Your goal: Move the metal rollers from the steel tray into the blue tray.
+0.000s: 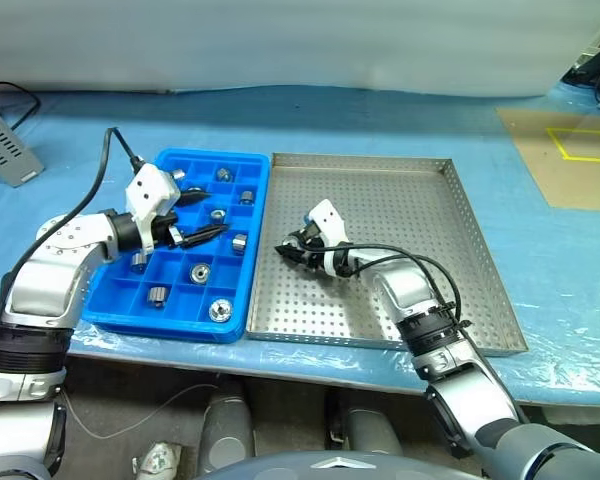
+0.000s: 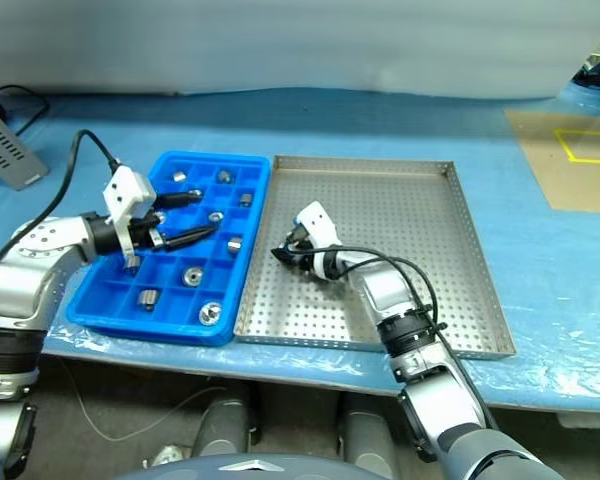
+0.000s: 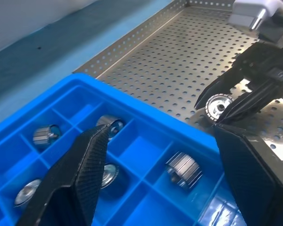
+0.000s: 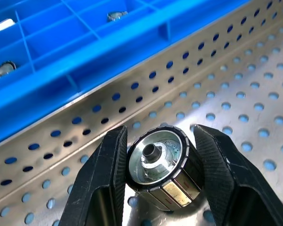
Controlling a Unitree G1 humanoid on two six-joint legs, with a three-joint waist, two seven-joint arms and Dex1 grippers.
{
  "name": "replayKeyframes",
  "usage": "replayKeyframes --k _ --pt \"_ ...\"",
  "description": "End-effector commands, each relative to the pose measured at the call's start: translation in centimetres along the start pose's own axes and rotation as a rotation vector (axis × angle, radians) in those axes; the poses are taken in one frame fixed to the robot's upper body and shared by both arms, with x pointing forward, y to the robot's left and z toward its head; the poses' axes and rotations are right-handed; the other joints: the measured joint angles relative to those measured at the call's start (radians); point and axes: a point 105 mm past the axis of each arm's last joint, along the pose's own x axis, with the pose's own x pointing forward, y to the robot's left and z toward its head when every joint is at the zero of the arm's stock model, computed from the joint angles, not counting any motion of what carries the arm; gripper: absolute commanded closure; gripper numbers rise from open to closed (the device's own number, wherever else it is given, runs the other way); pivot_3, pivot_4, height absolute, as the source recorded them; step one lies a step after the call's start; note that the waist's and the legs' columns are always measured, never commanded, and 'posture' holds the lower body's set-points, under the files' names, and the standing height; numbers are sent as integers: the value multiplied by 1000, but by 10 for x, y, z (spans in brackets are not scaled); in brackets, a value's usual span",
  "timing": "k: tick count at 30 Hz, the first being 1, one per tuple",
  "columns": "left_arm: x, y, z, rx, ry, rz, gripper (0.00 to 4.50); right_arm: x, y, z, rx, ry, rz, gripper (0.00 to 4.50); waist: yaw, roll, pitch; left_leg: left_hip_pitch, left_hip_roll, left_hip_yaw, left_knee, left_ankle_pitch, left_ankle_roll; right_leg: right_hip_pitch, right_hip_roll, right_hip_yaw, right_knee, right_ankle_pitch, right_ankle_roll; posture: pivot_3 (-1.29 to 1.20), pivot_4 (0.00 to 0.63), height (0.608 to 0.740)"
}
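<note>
— Where was your right gripper (image 4: pixel 156 162) at that moment?

— Low in the middle of the head view, down on the steel tray (image 1: pixel 450 250) near its left rim. My fingers (image 4: pixel 106 174) were closed on one metal roller (image 4: pixel 161 170), pinching its ribbed side from both flanks, its dark centre hole facing the wrist camera. It looked to be the last roller on the perforated floor; I saw no others there.

— And the other hand?

— My left gripper (image 1: pixel 195 215) hung over the blue tray (image 1: pixel 255 170) at centre-left of the frame, fingers spread and empty. Several rollers (image 1: pixel 199 272) already sat in the compartments beneath it.

— What worried you?

— The grip, mostly. I held a round, slick part on two narrow pads, so a jerky lift could let it roll out and run across the perforated floor. The steel rim and the blue wall stood touching just left of me; lifting too low, I judged, would knock the roller against them. My left fingers also crowded the nearest cells, so a careless crossing might bump them.
</note>
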Motion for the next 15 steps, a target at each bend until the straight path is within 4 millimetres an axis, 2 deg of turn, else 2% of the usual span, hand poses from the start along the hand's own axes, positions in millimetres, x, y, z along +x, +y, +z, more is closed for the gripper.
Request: replayKeyframes --k 1,5,9,13,15 --pt "-21 18 12 44 -15 78 779 -3 6 41 -85 -102 36 2689 1 0 0 0 0 0 0 0 0 0 0 0 0 0 0 41 150 740" --pt "-35 30 13 55 -7 147 779 0 12 56 -131 -131 85 2689 4 0 0 0 0 0 0 0 0 0 0 0 0 0 0 58 150 740" --pt "-47 38 15 67 3 206 779 25 30 84 -172 -185 155 2689 0 0 0 0 0 0 0 0 0 -1 0 0 0 0 0 86 150 740" --pt "-50 32 16 59 -8 229 779 58 53 107 -195 -223 222 2689 0 0 0 0 1 0 -2 0 0 -2 0 -1 1 0 -1 161 150 740" --pt "-56 30 16 56 -7 259 779 72 64 111 -206 -218 254 2689 6 0 0 -1 1 0 -2 -1 1 -2 0 -1 0 -1 -2 203 150 740"
